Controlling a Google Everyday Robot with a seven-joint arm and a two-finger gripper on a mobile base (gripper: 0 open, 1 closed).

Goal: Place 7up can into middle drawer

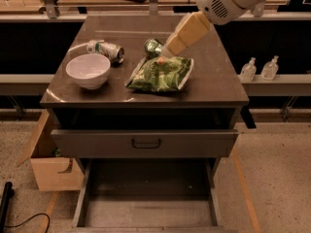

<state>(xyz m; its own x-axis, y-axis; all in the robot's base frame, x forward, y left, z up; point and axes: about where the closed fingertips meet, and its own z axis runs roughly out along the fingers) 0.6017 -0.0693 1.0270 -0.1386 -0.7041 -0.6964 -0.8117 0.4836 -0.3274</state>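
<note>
Tan gripper [167,49] over counter [214,76] far-centre, by dark-green shiny can [153,46]; we can't tell grip state. White-silver 7up can [104,49] lies far-left; grey metal middle drawer [146,212] open nr front.

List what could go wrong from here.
The gripper is beside the dark green can, at the far edge of the chip bag; it may take the wrong can. The 7up can lies on its side behind the white bowl, so it could roll when touched, or the bowl could get bumped.
</note>
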